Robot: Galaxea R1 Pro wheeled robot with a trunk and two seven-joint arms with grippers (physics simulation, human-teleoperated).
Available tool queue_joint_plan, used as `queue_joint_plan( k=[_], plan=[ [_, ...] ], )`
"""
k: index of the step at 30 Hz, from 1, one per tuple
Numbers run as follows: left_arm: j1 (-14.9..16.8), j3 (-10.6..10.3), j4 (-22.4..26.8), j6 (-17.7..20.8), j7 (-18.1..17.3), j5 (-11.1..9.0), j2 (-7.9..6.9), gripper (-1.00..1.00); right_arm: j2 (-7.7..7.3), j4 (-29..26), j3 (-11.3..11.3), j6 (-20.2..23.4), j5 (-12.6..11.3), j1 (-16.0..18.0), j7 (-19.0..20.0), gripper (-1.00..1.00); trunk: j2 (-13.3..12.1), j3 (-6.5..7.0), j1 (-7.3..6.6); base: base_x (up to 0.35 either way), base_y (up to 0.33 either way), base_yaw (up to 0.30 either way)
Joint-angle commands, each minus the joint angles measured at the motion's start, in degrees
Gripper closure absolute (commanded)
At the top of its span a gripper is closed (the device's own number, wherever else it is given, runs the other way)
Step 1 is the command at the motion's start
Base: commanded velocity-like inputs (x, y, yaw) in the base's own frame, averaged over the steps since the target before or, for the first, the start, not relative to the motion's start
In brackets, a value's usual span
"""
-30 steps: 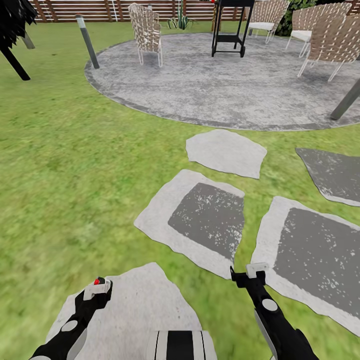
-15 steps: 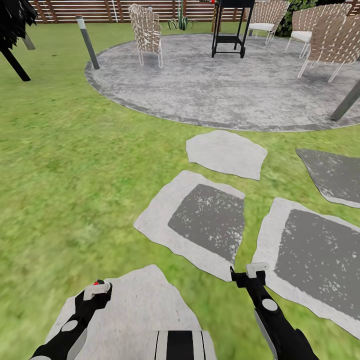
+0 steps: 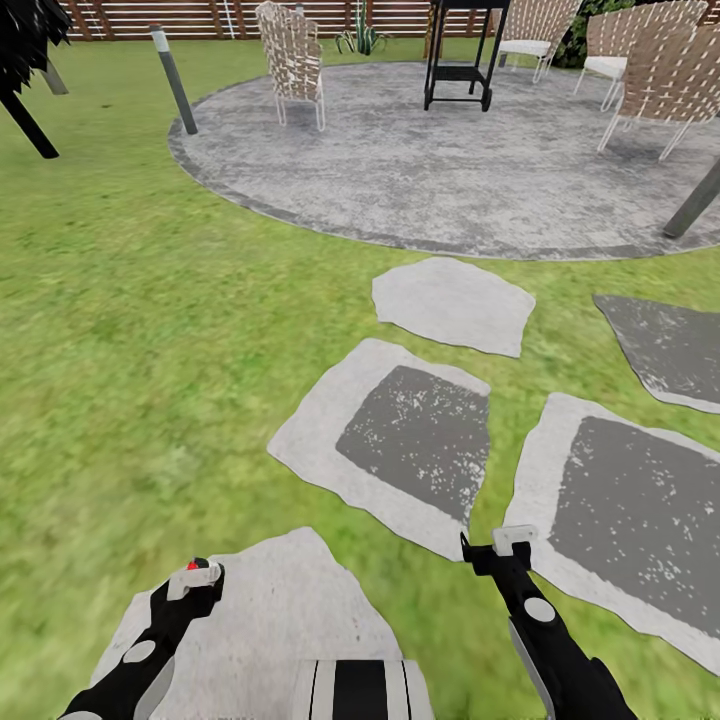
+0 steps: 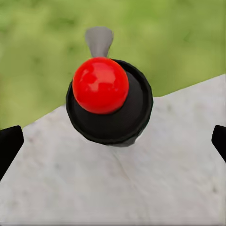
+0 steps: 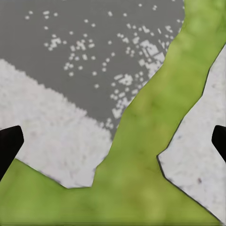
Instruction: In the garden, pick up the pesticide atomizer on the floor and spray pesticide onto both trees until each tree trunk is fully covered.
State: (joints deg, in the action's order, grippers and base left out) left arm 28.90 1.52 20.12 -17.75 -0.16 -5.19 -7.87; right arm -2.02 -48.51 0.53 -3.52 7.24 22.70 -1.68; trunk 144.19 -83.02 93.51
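Note:
The pesticide atomizer (image 4: pixel 100 85) has a shiny red ball top on a black cap, with a grey nozzle sticking out. It stands on a pale stepping stone (image 4: pixel 117 188) at the grass edge. My left gripper (image 4: pixel 113 143) hangs open right above it, one fingertip on each side and well apart from the cap. In the head view its red top (image 3: pixel 192 565) peeks out at the left gripper (image 3: pixel 196 577). My right gripper (image 3: pixel 513 541) is open over grass and stones, holding nothing. A dark tree and its trunk are in view at the top left of the head view.
Stepping stones (image 3: pixel 400 440) lie ahead in the lawn. Beyond is a round paved patio (image 3: pixel 450 160) with woven chairs (image 3: pixel 293 60), a black stand (image 3: pixel 462 55) and bollard lights (image 3: pixel 173 80). A dark tree (image 3: pixel 25 60) is far left, before the slatted fence (image 3: pixel 150 18).
The head view has tipped slightly, so the far patio sits a little higher in the picture. Both arms and the atomizer have stayed put.

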Motion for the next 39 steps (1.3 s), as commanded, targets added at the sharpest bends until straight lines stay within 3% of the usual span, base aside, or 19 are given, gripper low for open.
queue_joint_plan(
  k=[1,39],
  plan=[
    [0.0,0.0,0.0,0.0,0.0,0.0,0.00,-1.00,0.00,0.0,0.0,0.0,0.0,0.0,0.0,-1.00,0.0,-0.29,0.02,0.000,0.000,0.000],
    [0.0,0.0,0.5,0.0,0.1,0.0,0.29,-1.00,0.00,0.0,0.0,0.0,0.1,0.0,0.0,-1.00,0.0,-0.62,0.02,0.031,0.000,0.025]
  ],
)
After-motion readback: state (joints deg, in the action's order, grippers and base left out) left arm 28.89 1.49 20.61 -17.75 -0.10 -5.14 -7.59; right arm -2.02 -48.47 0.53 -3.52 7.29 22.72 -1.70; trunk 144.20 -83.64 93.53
